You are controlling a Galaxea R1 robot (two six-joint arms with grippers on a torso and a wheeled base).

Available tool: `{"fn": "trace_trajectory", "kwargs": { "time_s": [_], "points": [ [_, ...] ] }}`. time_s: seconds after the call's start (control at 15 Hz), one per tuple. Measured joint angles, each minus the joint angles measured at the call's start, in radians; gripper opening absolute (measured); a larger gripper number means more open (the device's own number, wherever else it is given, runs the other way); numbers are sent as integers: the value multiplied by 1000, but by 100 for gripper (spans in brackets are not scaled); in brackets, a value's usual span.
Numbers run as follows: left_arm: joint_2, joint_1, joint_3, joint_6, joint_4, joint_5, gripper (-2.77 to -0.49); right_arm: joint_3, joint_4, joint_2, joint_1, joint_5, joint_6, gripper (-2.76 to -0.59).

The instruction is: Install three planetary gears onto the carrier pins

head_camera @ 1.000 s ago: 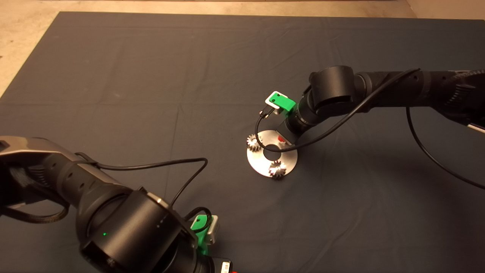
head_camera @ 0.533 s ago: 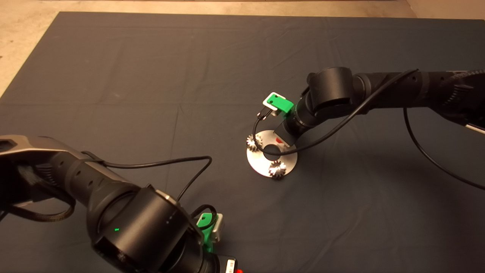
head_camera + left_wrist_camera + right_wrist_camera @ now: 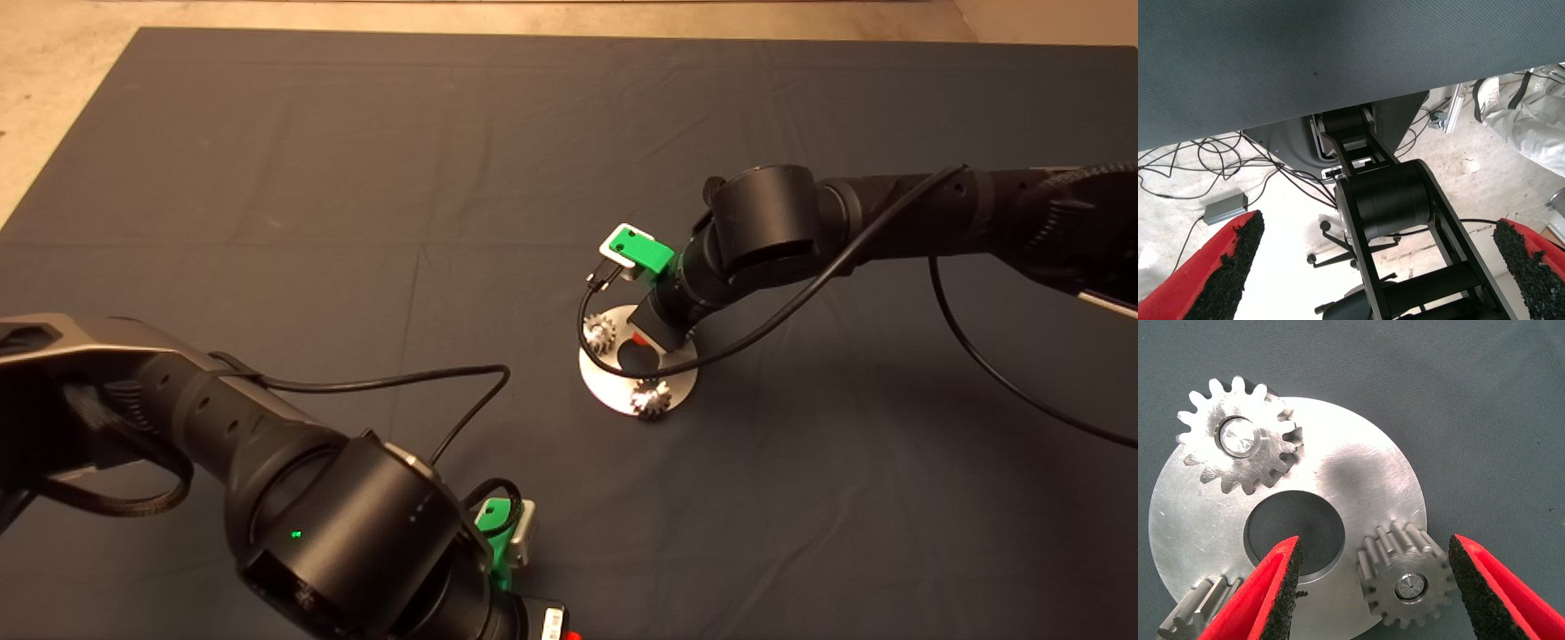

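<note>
My right gripper [image 3: 1371,587] hangs spread over the round plate [image 3: 1358,477] at mid-frame; all three planetary gears [image 3: 1238,443] look seated on carrier pins [image 3: 1237,437], I think. Small, hard, slick steel: pinch across teeth. Left gripper [image 3: 1378,267] parked, spread.

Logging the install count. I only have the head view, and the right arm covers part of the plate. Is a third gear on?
Observer: Yes. The right wrist view shows a third gear seated on its pin, between the fingers of the right hand.
Operator: Gripped?
Observer: No. The hand is open, with its pads either side of the gear, not clamping it.
Operator: Left hand holding anything?
Observer: No. The left hand is open with nothing in it.
</note>
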Motion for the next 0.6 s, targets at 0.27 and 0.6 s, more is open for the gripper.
{"fn": "trace_trajectory", "kwargs": {
  "time_s": [0.27,0.6],
  "points": [
    [0,12,0,0,0,0,-77,0,0,-1,21,0,0,-175],
    [0,27,0,1,0,0,-77,0,0,-8,102,1,27,-175]
  ]
}}
